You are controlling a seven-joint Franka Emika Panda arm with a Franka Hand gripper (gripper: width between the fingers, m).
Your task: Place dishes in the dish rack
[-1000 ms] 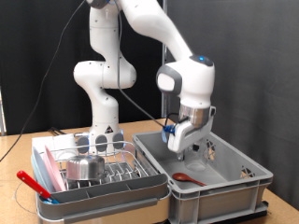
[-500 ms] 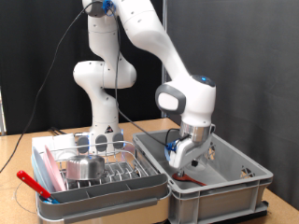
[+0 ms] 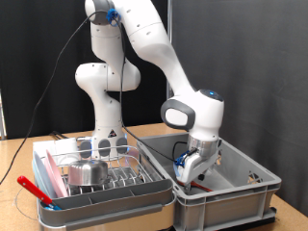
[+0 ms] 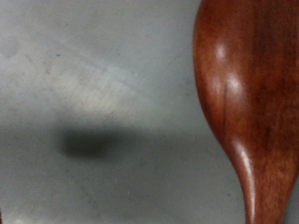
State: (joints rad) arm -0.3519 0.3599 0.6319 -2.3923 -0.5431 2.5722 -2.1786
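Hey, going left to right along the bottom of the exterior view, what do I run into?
Red-handled utensil → pink plate → steel bowl in the dish rack → gripper lowered into the grey crate.

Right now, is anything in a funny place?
Nothing is spilled or broken. The only oddity: the pincer is down inside the big grey crate, right over a brown wooden spoon, not at the dish rack where the steel bowl sits.
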